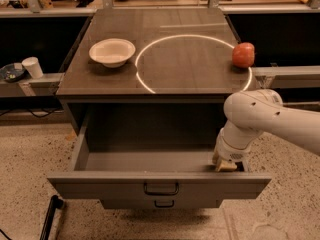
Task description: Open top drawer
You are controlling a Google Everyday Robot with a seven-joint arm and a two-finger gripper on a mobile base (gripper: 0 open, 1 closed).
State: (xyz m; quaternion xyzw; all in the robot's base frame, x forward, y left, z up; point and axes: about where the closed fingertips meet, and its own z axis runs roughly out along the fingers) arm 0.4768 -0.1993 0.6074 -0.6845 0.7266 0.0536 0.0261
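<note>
So the top drawer point(100, 185) is sticking well out of the grey cabinet point(75, 111), front panel toward the camera and its little black handle point(161, 188) dead centre. You can see the bare grey floor inside, so I'd call the drawer partly open.

The gripper point(225, 165) isn't on the handle at all. It's down inside the drawer at the right front corner, right up against the inner side of the front panel. My guess is that's on purpose: hooking behind the panel lets it drag the drawer out without needing a clean pinch on that tiny handle. Can't tell whether it's open or closed, since the white wrist of the arm point(270, 119) blocks most of it.

Room-wise, it's boxed in by the front panel and the right wall, so the free way out is straight up, then back to the right where the arm comes from. The cabinet top's front edge point(160, 95) hangs over the rear of the drawer, but the gripper sits forward of that.

Below, a narrower drawer point(125, 203) is shut and only just peeks out. Up on top there's a white bowl point(112, 51) on the left and a red apple point(243, 54) near the right edge, both well clear of the arm. A paper cup point(33, 66) sits on a ledge off to the left.
</note>
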